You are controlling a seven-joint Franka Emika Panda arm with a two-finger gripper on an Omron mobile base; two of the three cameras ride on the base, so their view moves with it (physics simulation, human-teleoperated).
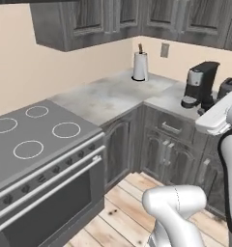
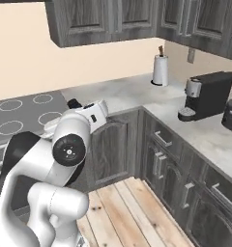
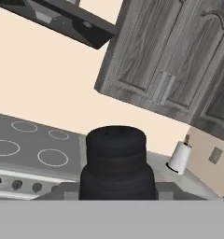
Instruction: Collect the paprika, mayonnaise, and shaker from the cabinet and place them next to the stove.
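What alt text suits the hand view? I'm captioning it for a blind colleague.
A black ridged shaker fills the lower centre, held in the end effector. Behind it lie the grey stove with white ring burners, a beige wall, dark wall cabinets and a paper towel roll.

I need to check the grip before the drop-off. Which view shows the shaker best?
The hand view: the black shaker sits large and close in the gripper, against the stove. The right base view shows just a dark bit at the arm's end.
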